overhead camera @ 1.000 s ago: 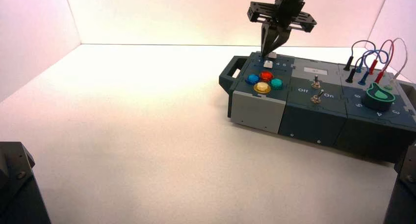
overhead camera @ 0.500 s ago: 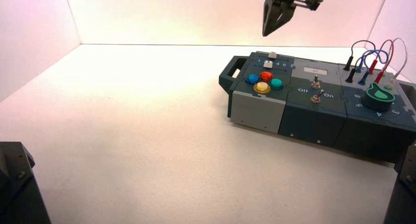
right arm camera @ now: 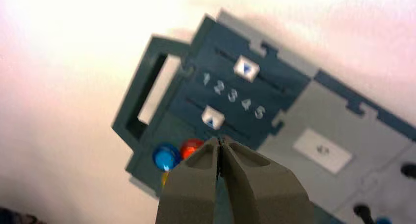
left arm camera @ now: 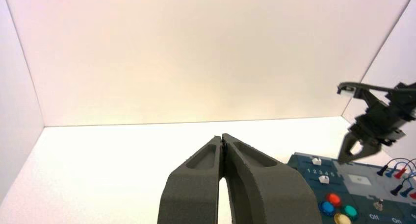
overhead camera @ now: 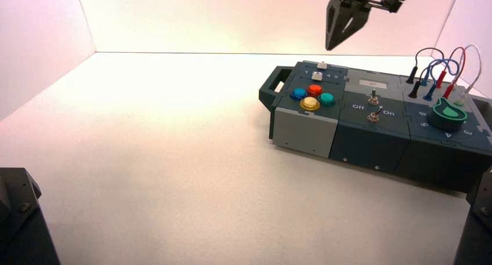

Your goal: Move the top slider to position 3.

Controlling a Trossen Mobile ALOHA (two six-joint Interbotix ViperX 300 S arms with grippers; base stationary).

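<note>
Overhead, the right claw (overhead camera: pixel 339 37) hung in the air above the far edge of the box (overhead camera: pixel 371 129), well clear of it, its two fingers pressed together on nothing. The right wrist view looked down on the box's dark teal slider panel. The top slider (right arm camera: pixel 246 68), a small off-white knob, sat in the far track, roughly level with the printed 3, or a shade toward the 4, in the row of numerals 1 to 5 (right arm camera: pixel 232 95). The lower slider (right arm camera: pixel 212 118) sat in the near track, just behind the red button (right arm camera: pixel 190 146) and blue button (right arm camera: pixel 166 156). The left claw (left arm camera: pixel 223 143) was clenched and empty, parked high at the near left over the bare white counter (overhead camera: pixel 162 160).

The sliding step looked done or very nearly done, with the right arm lifted away. Any next move would call for checking the knob against the 3; a correction would need the closed tip lowered beside the knob for a slight nudge along its track.
</note>
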